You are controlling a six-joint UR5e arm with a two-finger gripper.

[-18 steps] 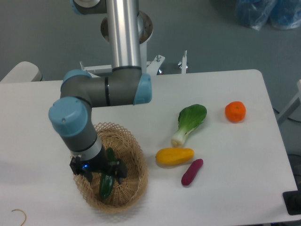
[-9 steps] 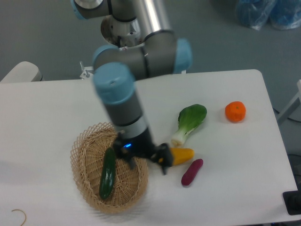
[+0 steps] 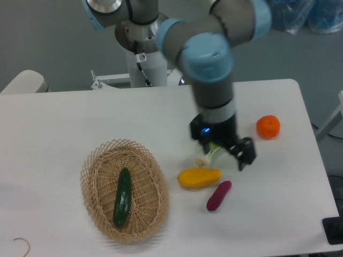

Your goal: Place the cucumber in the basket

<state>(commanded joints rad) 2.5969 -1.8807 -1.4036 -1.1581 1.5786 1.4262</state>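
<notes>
The table (image 3: 69,118) carries 1 basket (image 3: 90,171), 1 cucumber (image 3: 122,197), 1 bok choy (image 3: 206,156), 1 yellow squash (image 3: 199,177), 1 purple eggplant (image 3: 218,195) and 1 orange (image 3: 268,127).

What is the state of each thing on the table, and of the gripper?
cucumber: lying flat inside the basket, free.
basket: upright on the table, holds only the cucumber.
gripper: over the bok choy, jaws open, holding nothing.
bok choy: on the table, mostly hidden by the arm.
yellow fruit: lying on the table.
eggplant: lying on the table.
orange: resting on the table.
</notes>
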